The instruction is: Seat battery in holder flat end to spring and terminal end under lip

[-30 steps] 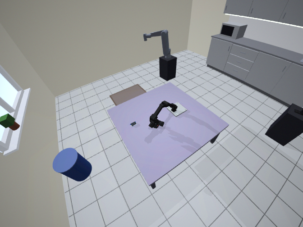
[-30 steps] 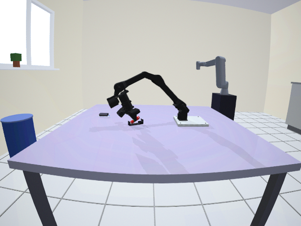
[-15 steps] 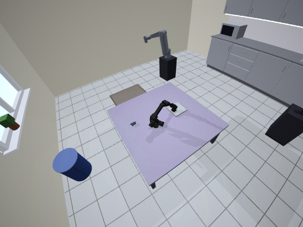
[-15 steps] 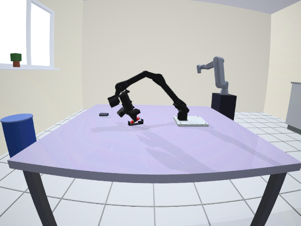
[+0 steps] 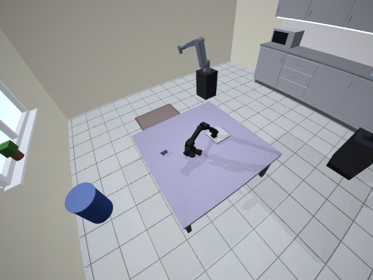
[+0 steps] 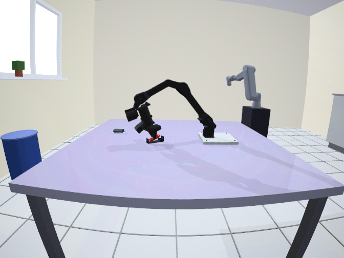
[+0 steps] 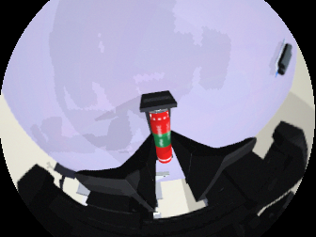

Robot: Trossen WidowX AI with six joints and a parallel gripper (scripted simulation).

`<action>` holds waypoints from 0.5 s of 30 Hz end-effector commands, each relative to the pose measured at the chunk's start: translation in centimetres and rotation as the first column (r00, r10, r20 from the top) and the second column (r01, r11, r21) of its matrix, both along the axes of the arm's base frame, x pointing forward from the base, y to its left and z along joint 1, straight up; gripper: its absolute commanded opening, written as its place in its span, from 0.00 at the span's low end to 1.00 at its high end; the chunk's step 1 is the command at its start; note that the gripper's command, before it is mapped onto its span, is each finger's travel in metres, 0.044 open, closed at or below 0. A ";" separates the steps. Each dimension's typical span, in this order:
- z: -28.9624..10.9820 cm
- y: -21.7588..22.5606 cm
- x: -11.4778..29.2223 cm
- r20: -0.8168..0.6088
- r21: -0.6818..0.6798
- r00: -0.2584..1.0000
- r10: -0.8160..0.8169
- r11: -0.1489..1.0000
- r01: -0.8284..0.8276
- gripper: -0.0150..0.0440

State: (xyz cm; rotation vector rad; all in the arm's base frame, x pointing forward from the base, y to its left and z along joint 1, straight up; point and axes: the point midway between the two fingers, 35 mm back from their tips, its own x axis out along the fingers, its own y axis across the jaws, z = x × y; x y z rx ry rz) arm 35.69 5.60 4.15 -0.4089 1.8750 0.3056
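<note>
My claw (image 7: 165, 163) pinching battery (image 7: 161, 134) by its near end; long axis points straight away, far tip at holder (image 6: 155, 140) end wall, tilted

Slim arm (image 6: 177, 86), matte black throughout, built of rounded tubular links with bulkier joint housings. Boxy black module (image 6: 131, 113) at the wrist. Foot bolted to a square white base plate (image 6: 230, 140) with small dark screws at the corners. Parallel-jaw gripper (image 7: 165, 177), black, with broad angular fingers. No markings or cables discernible.
</note>
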 end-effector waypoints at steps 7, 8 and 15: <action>0.0 0.1 0.4 0.059 0.028 0.998 -0.001 1.000 -0.001 0.36; 0.0 0.1 0.3 0.063 0.030 0.998 -0.001 1.000 -0.001 0.36; -0.1 0.1 0.3 0.088 0.043 0.996 -0.003 0.999 -0.001 0.36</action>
